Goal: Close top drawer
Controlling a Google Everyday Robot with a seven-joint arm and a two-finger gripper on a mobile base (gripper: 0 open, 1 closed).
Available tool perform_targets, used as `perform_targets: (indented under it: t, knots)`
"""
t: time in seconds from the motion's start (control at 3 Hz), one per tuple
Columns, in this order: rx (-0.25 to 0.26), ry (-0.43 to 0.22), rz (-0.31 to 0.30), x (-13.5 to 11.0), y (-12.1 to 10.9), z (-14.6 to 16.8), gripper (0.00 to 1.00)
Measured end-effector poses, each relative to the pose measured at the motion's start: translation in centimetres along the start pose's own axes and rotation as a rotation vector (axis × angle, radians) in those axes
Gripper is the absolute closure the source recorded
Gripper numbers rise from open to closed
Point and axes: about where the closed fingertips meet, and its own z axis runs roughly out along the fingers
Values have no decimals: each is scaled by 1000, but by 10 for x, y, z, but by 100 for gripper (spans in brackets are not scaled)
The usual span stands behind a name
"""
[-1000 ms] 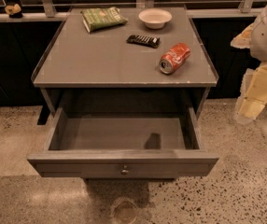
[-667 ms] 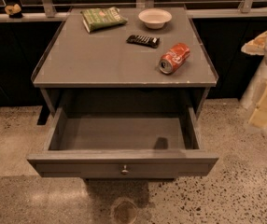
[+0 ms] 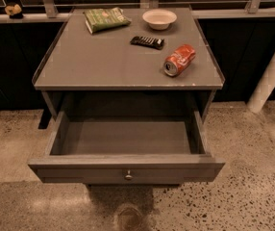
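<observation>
Top drawer (image 3: 128, 170) stands pulled far out of the grey cabinet (image 3: 108, 66). Its inside is bare, and its flat front panel is nearest the camera with 1 small round knob (image 3: 128, 175) at its middle. The panel's long axis runs left to right across the view, so closing it would, I judge, take a straight push on the panel away from the camera and into the cabinet.

1 pale slanted post shows, at the right edge, beside the cabinet's right side and well apart from the drawer front. Only the gripper's fingertips show, at that right edge, so I cannot tell how it is set or whether it has hold of anything. From the arm, the front panel lies to the left and nearer the camera, so the arm would have to come round in front of the panel before any push.

On the cabinet top a red can (image 3: 179, 60) lies on its side; its pale script is too small to read. A green packet (image 3: 106, 19) bears print that is also unreadable. A pale bowl (image 3: 159, 18) and a dark flat bar (image 3: 147, 42) show no writing.
</observation>
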Motion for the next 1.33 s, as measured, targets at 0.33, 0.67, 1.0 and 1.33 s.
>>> perform_targets:
  t: [0.33,0.67,1.0,1.33]
  knots:
    - [-86,-14,41,25,17,33,0]
    - [-167,-40,41,40,32,78,0]
    - [-208,-78,22,48,42,116,0]
    - [-244,-157,15,49,48,147,0]
